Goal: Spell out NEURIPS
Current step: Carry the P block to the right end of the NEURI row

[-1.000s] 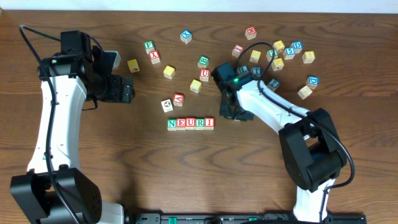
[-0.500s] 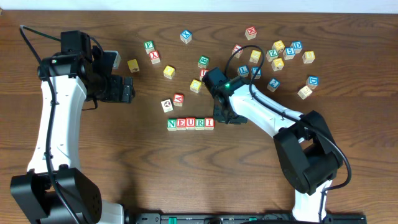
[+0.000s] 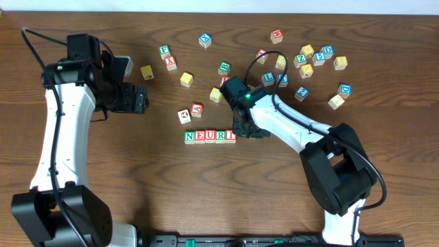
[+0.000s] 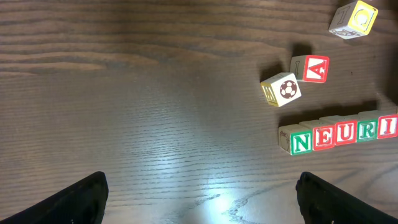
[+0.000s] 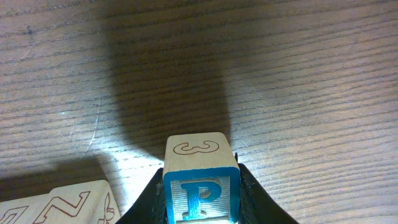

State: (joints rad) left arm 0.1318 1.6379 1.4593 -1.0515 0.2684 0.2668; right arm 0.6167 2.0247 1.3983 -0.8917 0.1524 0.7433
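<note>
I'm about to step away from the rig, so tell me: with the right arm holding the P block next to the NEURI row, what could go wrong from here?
1. The right end effector grips the P block close beside the NEURI row; lowering it could nudge the I and break the line.
2. A finger sits between the P and the neighbouring cube, so release may leave a gap.

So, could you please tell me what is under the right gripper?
A blue P block is clamped in the right gripper, above the wooden table. Overhead, the gripper covers it beside the NEURI row; whether it touches the table is hidden.
</note>
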